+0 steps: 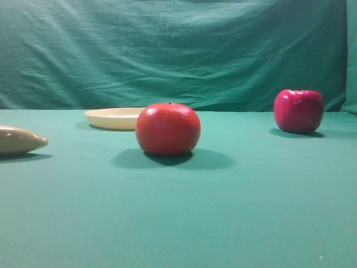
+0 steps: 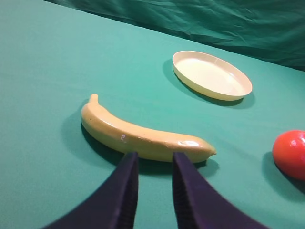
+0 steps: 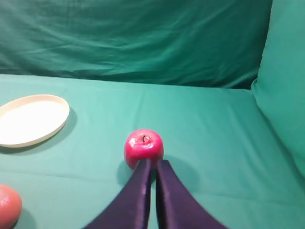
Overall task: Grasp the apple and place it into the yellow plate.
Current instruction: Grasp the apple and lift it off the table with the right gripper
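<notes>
one apple [image 1: 298,110] sits far right on the green cloth [image 1: 251,212], one yellow plate [image 1: 114,118] left of centre, one orange fruit [image 1: 168,129] hiding its rim, one banana [image 2: 143,136] cut off at left; right gripper [image 3: 153,164] nearly closed, empty, just before the apple; left gripper [image 2: 155,157] slightly parted, empty

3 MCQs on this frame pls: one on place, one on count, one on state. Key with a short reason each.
1. In the exterior high view, the apple sits:
A) on the yellow plate
B) far right on the cloth
C) against the banana

2. Round fruits on the table:
A) one
B) two
C) three

3. The yellow plate is:
A) empty
B) holding the apple
C) upside down

Key: 1 B, it stands alone at right, apart from the orange-red fruit and the banana. 2 B, only those two round fruits show. 3 A, both wrist views show a bare inside.
</notes>
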{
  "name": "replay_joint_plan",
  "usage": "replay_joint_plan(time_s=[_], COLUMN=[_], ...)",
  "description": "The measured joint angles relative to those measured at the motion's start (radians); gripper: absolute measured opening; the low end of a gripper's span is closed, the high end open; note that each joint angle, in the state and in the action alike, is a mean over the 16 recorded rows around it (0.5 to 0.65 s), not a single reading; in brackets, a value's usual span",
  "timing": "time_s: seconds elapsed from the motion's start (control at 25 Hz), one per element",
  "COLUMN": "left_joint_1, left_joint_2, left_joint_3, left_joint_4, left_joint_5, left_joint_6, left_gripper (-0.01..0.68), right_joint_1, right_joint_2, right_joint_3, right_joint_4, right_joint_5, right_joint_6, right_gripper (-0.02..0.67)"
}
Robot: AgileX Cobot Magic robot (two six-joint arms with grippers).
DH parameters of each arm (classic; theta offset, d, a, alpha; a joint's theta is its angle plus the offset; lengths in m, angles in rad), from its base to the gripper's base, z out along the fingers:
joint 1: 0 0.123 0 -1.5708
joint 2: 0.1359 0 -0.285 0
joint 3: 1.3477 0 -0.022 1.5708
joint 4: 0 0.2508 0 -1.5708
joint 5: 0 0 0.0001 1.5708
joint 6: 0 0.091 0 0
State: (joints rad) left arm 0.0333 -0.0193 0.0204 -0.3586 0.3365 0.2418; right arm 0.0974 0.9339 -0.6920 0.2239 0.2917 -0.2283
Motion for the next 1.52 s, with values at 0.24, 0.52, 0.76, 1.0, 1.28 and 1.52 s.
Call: replay_joint_plan(time_s=[0.24,0.52,0.76,1.0,1.28,1.52], left_joint_1=[0.000,0.000,0.000,0.000,0.000,0.000], left_joint_2=[0.000,0.000,0.000,0.000,0.000,0.000], left_joint_3=[0.000,0.000,0.000,0.000,0.000,0.000], left_joint_4=[0.000,0.000,0.000,0.000,0.000,0.000], left_joint_5=[0.000,0.000,0.000,0.000,0.000,0.000], left_joint_6=[0.000,0.000,0.000,0.000,0.000,0.000], left_gripper=[0.157,0.157,0.157,0.157,0.157,0.157], right_joint_1=[0.002,0.044,0.086,0.112,0.110,0.104], right_joint_2=[0.205,0.437,0.612,0.745,0.859,0.945], right_joint_3=[-0.129,-0.297,-0.410,-0.498,-0.560,-0.579], right_joint_4=[0.010,-0.004,-0.023,-0.038,-0.041,-0.041], right_joint_5=[0.043,0.147,0.166,0.143,0.103,0.069], right_joint_6=[-0.089,-0.140,-0.124,-0.087,-0.037,-0.001], right_gripper=[0.000,0.000,0.060,0.282,0.553,0.641])
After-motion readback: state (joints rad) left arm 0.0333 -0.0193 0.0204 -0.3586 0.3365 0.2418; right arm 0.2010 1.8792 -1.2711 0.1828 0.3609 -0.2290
